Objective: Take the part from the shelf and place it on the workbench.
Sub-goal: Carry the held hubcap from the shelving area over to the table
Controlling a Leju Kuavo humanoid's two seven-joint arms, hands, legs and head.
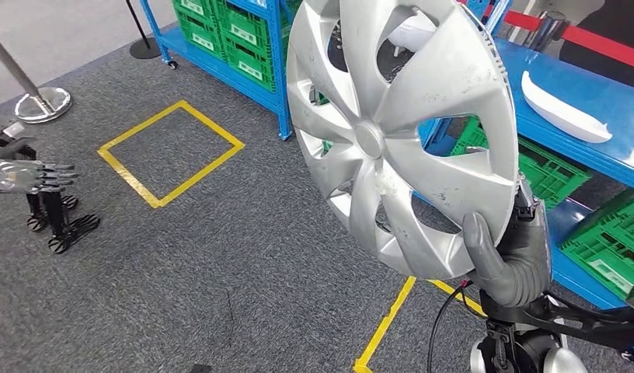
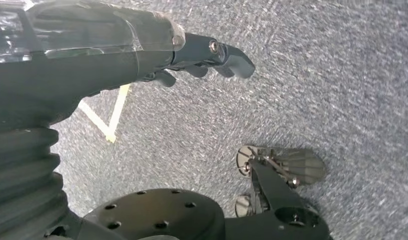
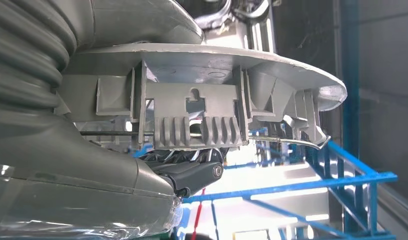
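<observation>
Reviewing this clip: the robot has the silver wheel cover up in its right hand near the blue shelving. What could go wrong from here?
1. The right hand grips the wheel cover only at its lower rim, so the wide disc may tilt or slip out.
2. The cover hangs close to the blue shelf and the white part on it; a swing might knock either.
3. The cover blocks much of the head view, which may hamper aiming at the workbench. The left hand holds nothing and gives no support.
</observation>
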